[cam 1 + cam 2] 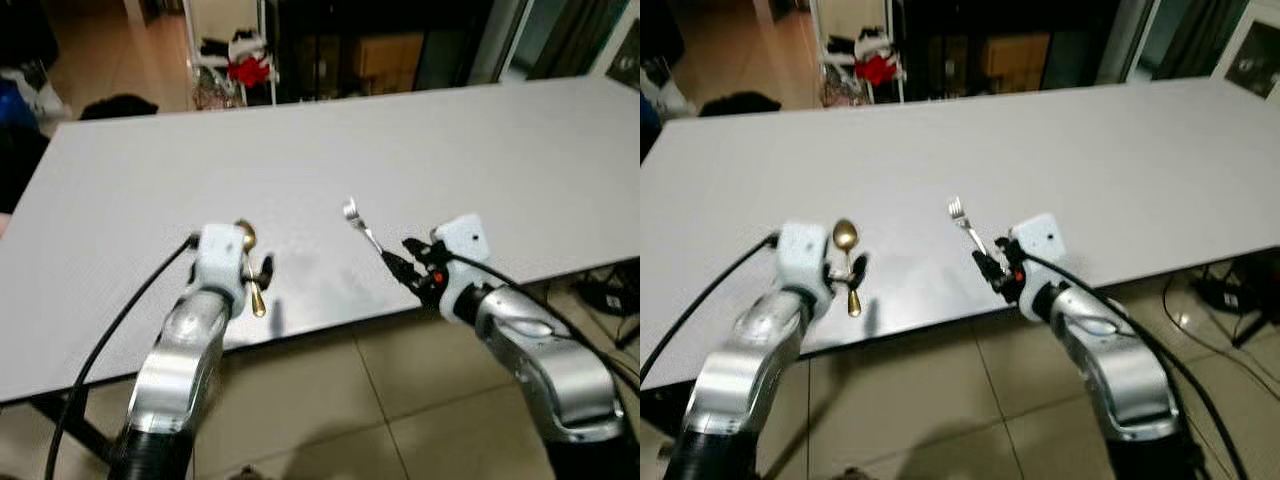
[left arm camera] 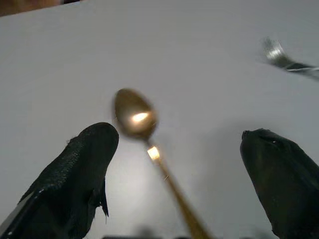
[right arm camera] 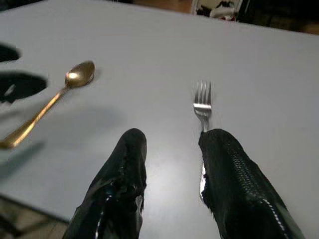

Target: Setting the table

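A wide pale grey bench [image 1: 420, 130] is filling the frame, tiled floor showing along the bottom. Left of centre, the left tool [image 1: 854, 272] is open above a gold metal spoon [image 1: 847, 250]; right of centre, the right tool [image 1: 402, 262] is open above a silver metal fork [image 1: 358, 225]. Both seem to be lying on the bench, held by neither tool.

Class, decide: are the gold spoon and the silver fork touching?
Apart. The right wrist view shows bare table between the spoon and the fork.
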Robot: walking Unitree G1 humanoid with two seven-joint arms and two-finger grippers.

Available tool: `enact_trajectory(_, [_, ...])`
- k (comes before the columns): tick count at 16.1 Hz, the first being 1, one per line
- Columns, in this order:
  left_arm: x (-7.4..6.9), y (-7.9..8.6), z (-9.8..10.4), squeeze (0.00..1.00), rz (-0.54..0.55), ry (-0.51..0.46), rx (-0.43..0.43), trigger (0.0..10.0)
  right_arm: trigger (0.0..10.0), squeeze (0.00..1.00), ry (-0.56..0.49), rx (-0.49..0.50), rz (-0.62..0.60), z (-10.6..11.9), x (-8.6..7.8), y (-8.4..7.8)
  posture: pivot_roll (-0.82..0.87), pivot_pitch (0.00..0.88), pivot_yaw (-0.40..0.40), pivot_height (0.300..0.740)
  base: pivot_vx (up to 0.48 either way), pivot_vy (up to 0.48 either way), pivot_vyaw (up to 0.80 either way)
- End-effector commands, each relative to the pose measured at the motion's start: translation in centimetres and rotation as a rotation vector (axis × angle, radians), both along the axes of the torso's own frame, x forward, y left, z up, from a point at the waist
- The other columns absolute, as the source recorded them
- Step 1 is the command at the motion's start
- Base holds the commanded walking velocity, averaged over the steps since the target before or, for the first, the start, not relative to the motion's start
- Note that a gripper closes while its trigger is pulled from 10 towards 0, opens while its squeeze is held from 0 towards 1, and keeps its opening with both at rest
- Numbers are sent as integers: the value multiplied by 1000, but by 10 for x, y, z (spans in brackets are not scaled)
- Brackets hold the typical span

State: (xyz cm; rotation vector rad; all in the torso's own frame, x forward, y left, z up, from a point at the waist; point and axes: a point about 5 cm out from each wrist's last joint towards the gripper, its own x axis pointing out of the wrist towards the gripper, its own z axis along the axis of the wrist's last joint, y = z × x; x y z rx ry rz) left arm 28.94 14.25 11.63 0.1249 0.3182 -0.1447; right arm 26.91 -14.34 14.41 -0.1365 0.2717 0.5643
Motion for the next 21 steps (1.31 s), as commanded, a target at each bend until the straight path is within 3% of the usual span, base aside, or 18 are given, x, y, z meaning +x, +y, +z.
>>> enact_trajectory(1, [6, -6, -2, 0, -41, 24, -45, 10000, 10000, 0, 4, -8, 48, 6, 1, -3, -111, 0, 21, 740, 0, 0, 0])
enact_trajectory(2, [11, -9, -2, 0, -56, 31, -59, 10000, 10000, 0, 10, -23, 65, 7, 0, -5, -112, 0, 21, 740, 0, 0, 0])
enact_trajectory(4, [21, -12, -9, 0, -47, 86, 12, 10000, 10000, 0, 14, -55, 101, 9, -1, -10, -116, 0, 30, 740, 0, 0, 0])
enact_trajectory(7, [34, -7, -14, 0, 57, 109, 61, 10000, 10000, 0, 25, -68, 128, 10, -5, -10, -124, 0, 38, 740, 0, 0, 0])
enact_trajectory(12, [36, -7, -13, 0, 104, 117, 56, 10000, 10000, 0, 63, -80, 186, 7, -13, -7, -135, 0, 51, 740, 0, 0, 0])
enact_trajectory(15, [32, -6, -19, 0, 158, 177, 7, 10000, 10000, 0, 89, -62, 234, 7, -16, -9, -128, 0, 55, 740, 0, 0, 0])
enact_trajectory(16, [31, -7, -23, 0, 154, 200, 0, 6627, 10000, 0, 91, -55, 247, 8, -17, -9, -128, 0, 56, 740, 0, 0, 0])
enact_trajectory(17, [31, -8, -27, 0, 135, 233, 1, 784, 10000, 0, 94, -56, 277, 11, -18, -11, -126, 0, 58, 740, 0, 0, 0])
enact_trajectory(18, [31, -9, -29, 0, 123, 248, 0, 0, 10000, 0, 93, -61, 281, 12, -18, -12, -126, 0, 59, 740, 0, 0, 0])
enact_trajectory(21, [31, -7, -31, 0, 133, 289, 20, 0, 10000, 0, 93, -83, 298, 13, -18, -16, -127, 0, 63, 740, 0, 0, 0])
